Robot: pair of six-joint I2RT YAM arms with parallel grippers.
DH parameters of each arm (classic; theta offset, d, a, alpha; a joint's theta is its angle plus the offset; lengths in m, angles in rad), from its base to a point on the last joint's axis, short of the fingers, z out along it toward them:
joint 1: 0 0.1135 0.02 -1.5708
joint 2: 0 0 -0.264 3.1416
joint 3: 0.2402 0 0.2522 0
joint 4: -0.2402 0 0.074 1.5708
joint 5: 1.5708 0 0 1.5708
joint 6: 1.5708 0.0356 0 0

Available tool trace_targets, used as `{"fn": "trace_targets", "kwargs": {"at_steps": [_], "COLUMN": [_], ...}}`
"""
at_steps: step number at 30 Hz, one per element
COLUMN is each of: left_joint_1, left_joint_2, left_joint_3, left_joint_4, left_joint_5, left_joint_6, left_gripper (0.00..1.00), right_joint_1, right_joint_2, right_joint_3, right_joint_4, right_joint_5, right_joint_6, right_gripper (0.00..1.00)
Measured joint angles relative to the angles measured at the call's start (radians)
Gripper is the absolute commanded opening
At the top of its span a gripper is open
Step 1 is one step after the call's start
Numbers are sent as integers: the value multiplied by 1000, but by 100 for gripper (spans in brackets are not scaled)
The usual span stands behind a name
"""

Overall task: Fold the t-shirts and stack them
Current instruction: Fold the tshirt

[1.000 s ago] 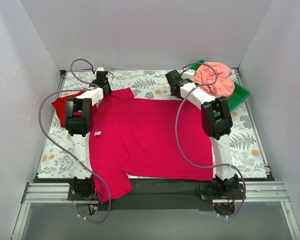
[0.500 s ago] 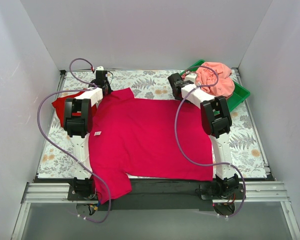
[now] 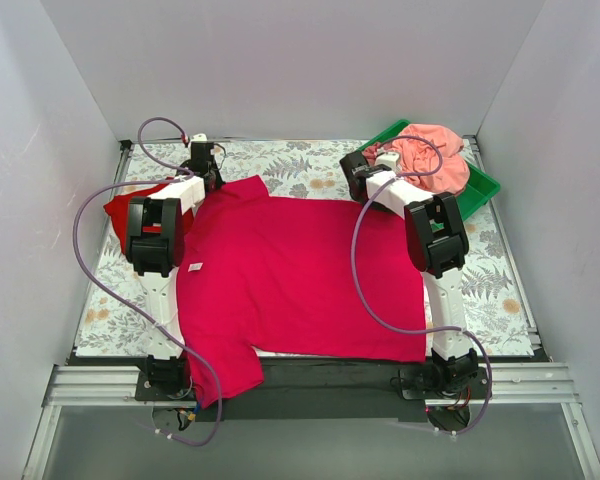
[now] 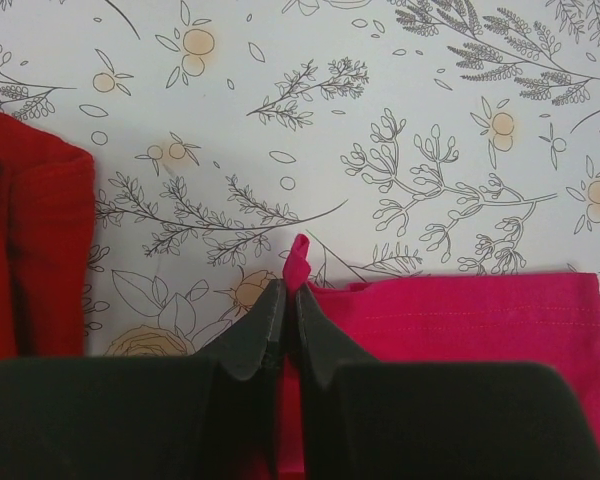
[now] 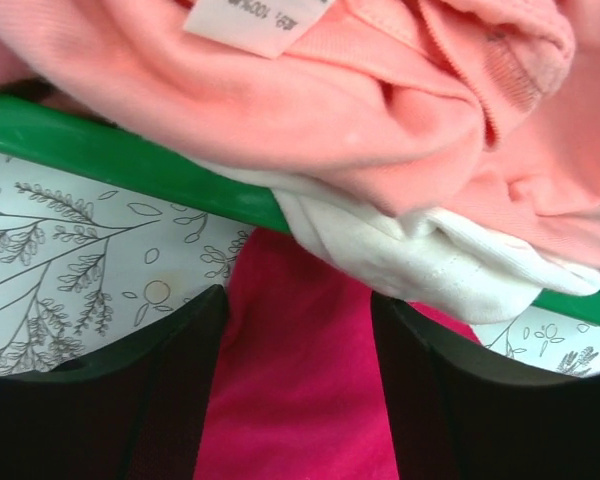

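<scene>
Right gripper [image 5: 298,300], agape, shifted toward tray [image 3: 480,192]; left gripper [image 4: 285,295] pinches crimson t-shirt [image 3: 300,270], collar leftward.

Top view: high up and behind the arms, looking down and forward, far enough back to see the whole big shirt [image 3: 290,270].
Left wrist view: very close, looking down past the left gripper [image 4: 289,292] at the big shirt's far left edge.
Right wrist view: very close, looking past the right gripper [image 5: 298,310] at the big shirt's far right edge.
Top and left wrist share: the red shirt [image 4: 30,250] just left of the big shirt.
Top and right wrist share: the tray [image 5: 110,150] and pink cloth [image 5: 330,90] just past the big shirt's far right edge.
</scene>
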Motion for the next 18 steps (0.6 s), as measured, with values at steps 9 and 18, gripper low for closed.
{"fn": "trace_targets", "kwargs": {"at_steps": [9, 18], "left_joint_1": [0, 0], "left_joint_2": [-30, -95], "left_joint_3": [-25, -39], "left_joint_4": [2, 33], "left_joint_5": [9, 13], "left_joint_6": [0, 5], "left_gripper": [0, 0], "right_joint_1": [-11, -19], "right_joint_2": [5, 14], "right_joint_3": [-4, 5], "right_joint_4": [-32, -43], "right_joint_5": [2, -6], "right_joint_6": [-26, -34], "right_gripper": [27, 1]}}
